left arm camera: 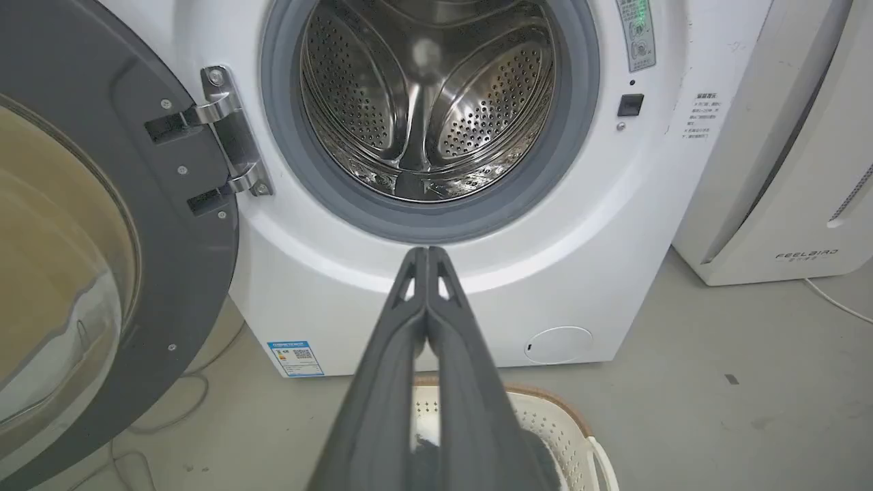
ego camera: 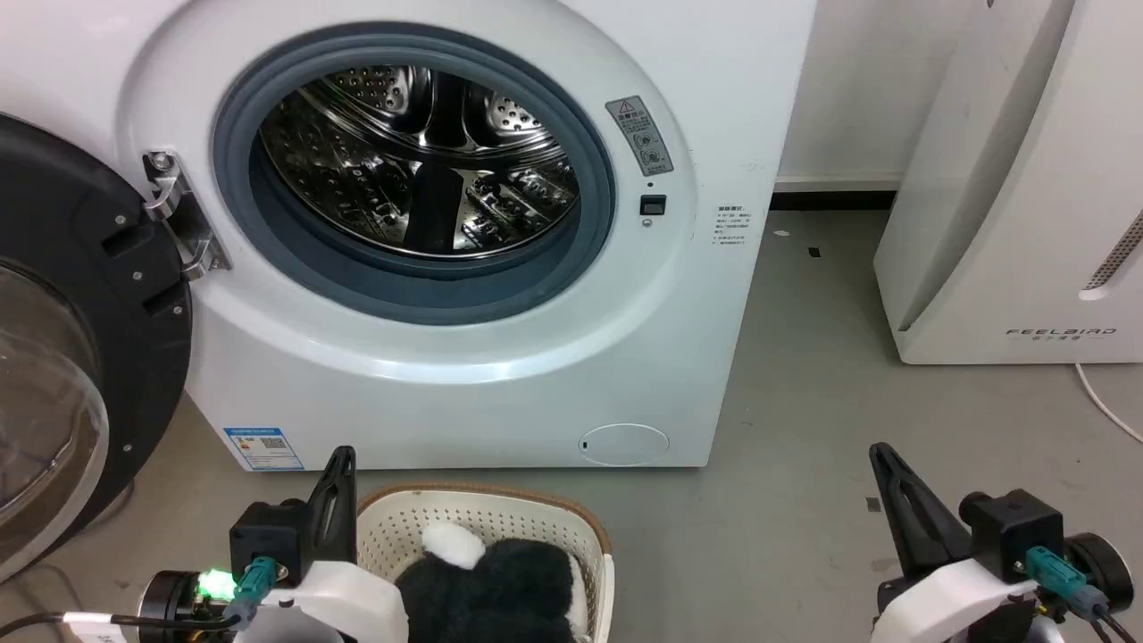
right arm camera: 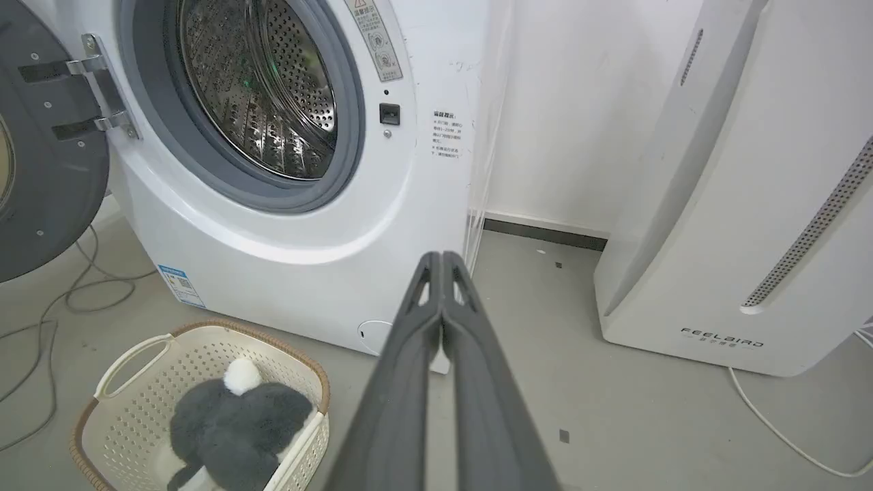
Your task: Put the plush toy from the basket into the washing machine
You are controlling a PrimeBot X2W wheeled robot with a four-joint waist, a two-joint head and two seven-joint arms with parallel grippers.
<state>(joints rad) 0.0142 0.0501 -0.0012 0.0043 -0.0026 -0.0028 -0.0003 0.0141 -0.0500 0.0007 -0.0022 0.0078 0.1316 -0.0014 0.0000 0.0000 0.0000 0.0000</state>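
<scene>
The fluffy black plush toy with a white patch lies inside the cream basket on the floor, in front of the white washing machine. From the right wrist, the plush toy lies in the right part of the basket. The washer's round port stands open onto the steel drum, and its black-framed glass door is swung out to the left. My left gripper is shut, just left of the basket and above its rim. My right gripper is shut over bare floor, far right of the basket.
A white FEELBIRD appliance stands to the right of the washer against the wall, with a white cable trailing on the floor. Grey cables lie on the floor under the open door. Bare grey floor lies between washer and appliance.
</scene>
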